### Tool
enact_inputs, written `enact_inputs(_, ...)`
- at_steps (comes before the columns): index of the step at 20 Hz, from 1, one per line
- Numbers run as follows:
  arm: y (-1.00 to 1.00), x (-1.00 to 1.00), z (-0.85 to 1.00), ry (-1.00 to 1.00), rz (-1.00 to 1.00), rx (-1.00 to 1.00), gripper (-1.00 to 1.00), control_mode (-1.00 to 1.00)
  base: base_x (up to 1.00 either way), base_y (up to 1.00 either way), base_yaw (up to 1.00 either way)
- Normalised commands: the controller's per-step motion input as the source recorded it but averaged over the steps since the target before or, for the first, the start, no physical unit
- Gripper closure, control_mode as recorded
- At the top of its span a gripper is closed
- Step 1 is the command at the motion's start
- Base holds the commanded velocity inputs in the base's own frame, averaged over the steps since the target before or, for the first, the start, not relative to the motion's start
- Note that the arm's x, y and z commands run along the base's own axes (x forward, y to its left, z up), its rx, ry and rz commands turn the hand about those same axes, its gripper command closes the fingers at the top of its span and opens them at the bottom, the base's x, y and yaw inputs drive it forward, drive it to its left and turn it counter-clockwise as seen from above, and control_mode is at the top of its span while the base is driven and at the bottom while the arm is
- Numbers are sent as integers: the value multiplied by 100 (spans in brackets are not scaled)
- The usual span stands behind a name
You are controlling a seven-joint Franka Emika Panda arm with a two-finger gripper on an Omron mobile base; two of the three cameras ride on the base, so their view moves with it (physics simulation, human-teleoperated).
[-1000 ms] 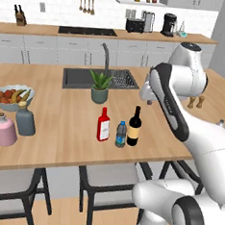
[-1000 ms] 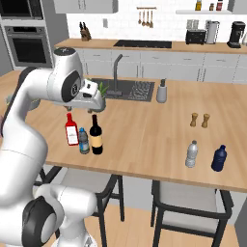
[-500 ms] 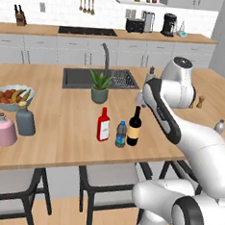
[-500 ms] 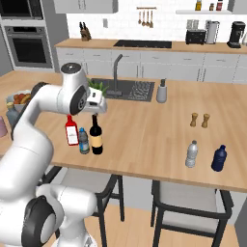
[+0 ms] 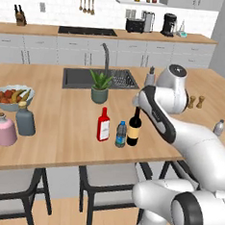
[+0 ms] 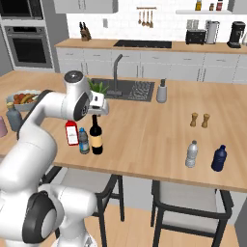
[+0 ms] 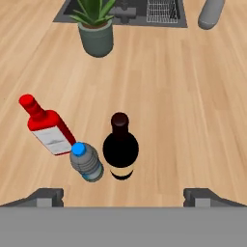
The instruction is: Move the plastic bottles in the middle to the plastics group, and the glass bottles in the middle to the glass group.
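Clearly the step in hand is the approach to the first middle bottle: the gripper (image 7: 123, 197) hangs above the wine bottle (image 5: 134, 128), its fingers (image 7: 47, 197) spread wide and holding nothing, with the bottle's dark cap looking up between them in the hand view. Taking the wine bottle as the landmark, the small blue-capped water bottle (image 5: 120, 135) stands just beside it on the side towards the fruit bowl (image 5: 12, 96), and the flat red bottle (image 5: 103, 125) stands just beyond that, all three upright near the front edge of the desk (image 5: 61, 110). Behind the wine bottle sits a potted plant (image 5: 100, 87) by the sink (image 5: 81, 77). The glass group, a squat pink bottle (image 5: 5, 130) and a grey-blue bottle (image 5: 24, 120), stands well apart towards the fruit bowl end; the plastics group, a pale-capped clear bottle (image 6: 192, 154) with a dark blue item (image 6: 218, 158), stands well apart at the opposite end. None of the three middle bottles is sorted yet. The next move likely calls for a straight descent over the wine bottle's neck and a firm close on it, with care not to clip the water bottle so close by, then a lift and carry to the pink and grey-blue pair.
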Motion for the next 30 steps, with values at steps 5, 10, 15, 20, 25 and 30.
enact_inputs(5, 0, 19, -23, 6, 0, -3, -100, -100, 0, 0, 0)
enact_inputs(10, 1, 0, -23, 0, 0, 0, -100, -100, 0, 0, 0)
enact_inputs(15, 15, 2, -34, 0, 0, 0, -100, -100, 0, 0, 0)
enact_inputs(20, 10, 18, -31, 0, 0, 0, -100, -100, 0, 0, 0)
enact_inputs(25, -3, 24, -5, 2, 0, 0, -100, -100, 0, 0, 0)
enact_inputs(30, -1, 29, -4, 4, 0, 0, -100, -100, 0, 0, 0)
